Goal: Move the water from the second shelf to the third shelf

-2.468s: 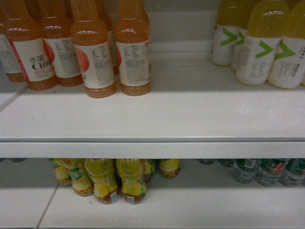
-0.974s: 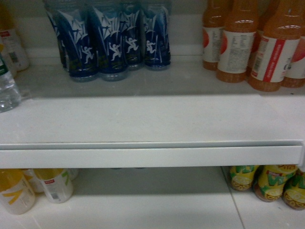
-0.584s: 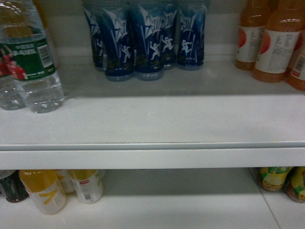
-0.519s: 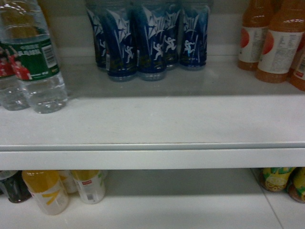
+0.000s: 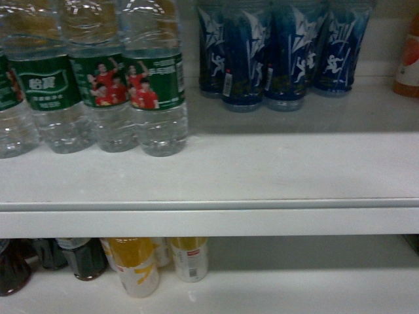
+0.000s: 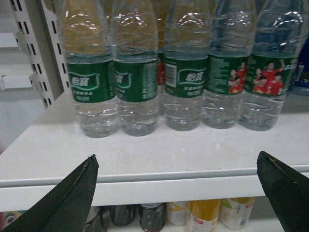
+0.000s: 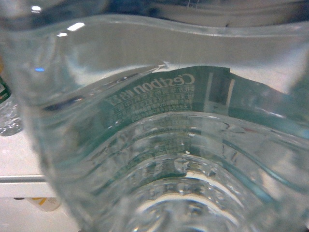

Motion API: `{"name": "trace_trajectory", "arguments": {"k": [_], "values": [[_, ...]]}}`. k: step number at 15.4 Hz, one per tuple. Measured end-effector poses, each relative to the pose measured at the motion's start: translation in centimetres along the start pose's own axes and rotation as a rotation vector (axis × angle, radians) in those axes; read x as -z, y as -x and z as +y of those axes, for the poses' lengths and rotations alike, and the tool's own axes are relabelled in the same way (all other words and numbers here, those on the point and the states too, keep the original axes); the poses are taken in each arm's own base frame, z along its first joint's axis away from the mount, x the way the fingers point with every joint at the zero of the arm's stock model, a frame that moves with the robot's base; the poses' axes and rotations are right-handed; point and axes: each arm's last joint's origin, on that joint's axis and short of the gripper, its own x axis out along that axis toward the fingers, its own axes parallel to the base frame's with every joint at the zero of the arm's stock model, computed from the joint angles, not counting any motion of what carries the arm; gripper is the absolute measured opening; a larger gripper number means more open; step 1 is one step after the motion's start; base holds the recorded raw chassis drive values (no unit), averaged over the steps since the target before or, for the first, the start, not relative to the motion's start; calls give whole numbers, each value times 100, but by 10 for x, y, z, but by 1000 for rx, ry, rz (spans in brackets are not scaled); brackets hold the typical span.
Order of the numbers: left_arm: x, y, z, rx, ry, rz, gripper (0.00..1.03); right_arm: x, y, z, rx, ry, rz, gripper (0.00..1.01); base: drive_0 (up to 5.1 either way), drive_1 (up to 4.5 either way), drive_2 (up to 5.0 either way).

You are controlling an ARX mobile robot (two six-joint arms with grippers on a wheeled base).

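Water bottle (image 7: 159, 145) fills right wrist view; right grip unclear. Left gripper (image 6: 178, 193) wide open, empty.

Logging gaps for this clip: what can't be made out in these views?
- Right claw: the right wrist view is filled by a water bottle, so its jaws are hidden.
- Bottle caps: cut off by the top edge in the head view, water bottles.
- Left claw: only the tips show.

view slid left, green-label water bottles (image 5: 155, 98) now fill shelf's left, orange bottles nearly gone
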Motion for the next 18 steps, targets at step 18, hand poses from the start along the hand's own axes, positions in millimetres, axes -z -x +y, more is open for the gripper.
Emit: {"name": "trace_trajectory", "arguments": {"k": [18], "values": [[0, 0, 0, 0, 0, -1, 98, 0, 0, 0, -3, 0, 0, 40, -499, 246, 246]]}}
